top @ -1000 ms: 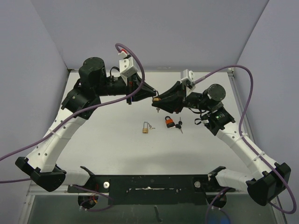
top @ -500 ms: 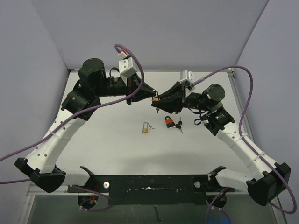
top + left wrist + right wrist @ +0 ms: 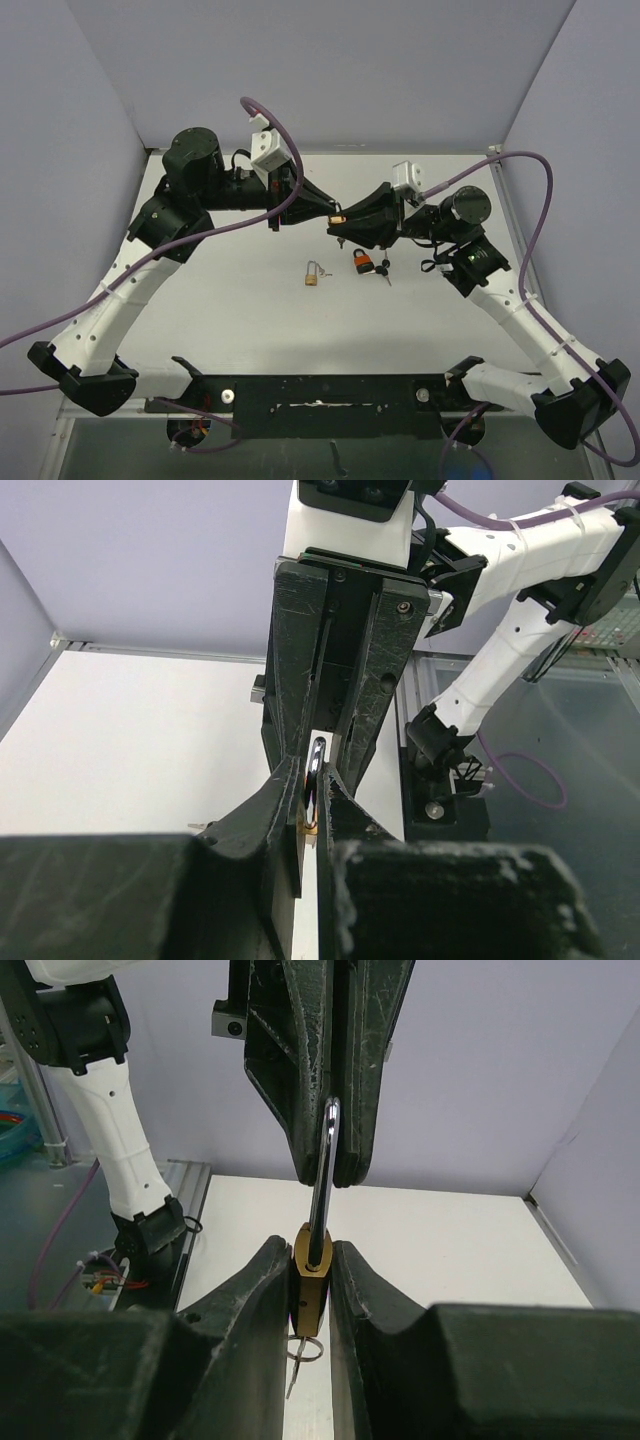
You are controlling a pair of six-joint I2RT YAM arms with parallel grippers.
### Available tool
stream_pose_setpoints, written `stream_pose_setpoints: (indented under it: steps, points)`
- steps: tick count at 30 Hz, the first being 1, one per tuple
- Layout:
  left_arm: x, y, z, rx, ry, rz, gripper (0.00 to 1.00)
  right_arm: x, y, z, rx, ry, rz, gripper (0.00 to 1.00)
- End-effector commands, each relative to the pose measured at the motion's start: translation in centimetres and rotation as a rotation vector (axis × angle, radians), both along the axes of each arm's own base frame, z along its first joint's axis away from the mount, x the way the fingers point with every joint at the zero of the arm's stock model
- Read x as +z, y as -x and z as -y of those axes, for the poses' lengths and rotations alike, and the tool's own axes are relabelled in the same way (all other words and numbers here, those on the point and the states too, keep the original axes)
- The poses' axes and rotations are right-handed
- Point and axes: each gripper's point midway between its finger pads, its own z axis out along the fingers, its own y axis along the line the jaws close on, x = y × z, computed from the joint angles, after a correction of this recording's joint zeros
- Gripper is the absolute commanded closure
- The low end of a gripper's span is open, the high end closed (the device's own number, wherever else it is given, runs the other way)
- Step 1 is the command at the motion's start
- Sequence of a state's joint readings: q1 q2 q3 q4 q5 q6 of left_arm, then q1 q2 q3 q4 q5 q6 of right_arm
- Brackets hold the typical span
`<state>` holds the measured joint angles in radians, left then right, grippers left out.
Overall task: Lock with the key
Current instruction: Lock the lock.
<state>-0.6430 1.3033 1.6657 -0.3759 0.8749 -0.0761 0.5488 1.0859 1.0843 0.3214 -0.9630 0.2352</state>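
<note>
held brass padlock (image 3: 311, 1282): no brand or number legible
orange padlock (image 3: 361, 263): too small to read
white arm link (image 3: 110, 1150): no label readable

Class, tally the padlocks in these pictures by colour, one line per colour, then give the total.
Brass-coloured metal padlocks: 2 (the held brass padlock, the loose brass padlock)
Orange and black padlock: 1
Total: 3
</note>
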Motion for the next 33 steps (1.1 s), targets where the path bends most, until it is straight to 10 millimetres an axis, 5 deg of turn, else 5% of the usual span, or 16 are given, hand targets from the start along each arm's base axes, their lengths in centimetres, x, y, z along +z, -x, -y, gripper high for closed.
stream_pose_setpoints:
  steps: [1, 14, 26, 33]
  points:
    - [1.1, 1.5, -0.7, -0.012, 0.023, -0.024, 1.00, 4.2, 1.6, 1.0, -0.007, -0.088, 0.230, 1.00]
    - [0.1, 1.3, -0.5, -0.023, 0.003, -0.049, 1.00, 5.1, 0.5, 1.2, -0.080, -0.120, 0.240, 1.00]
    - [-7.3, 0.7, 0.4, -0.040, -0.098, -0.220, 1.00, 11.4, -1.3, 2.4, -0.224, -0.296, 0.283, 1.00]
    - [-11.3, 0.6, 0.7, -0.038, -0.137, -0.314, 1.00, 13.5, -1.1, 3.1, -0.257, -0.354, 0.317, 1.00]
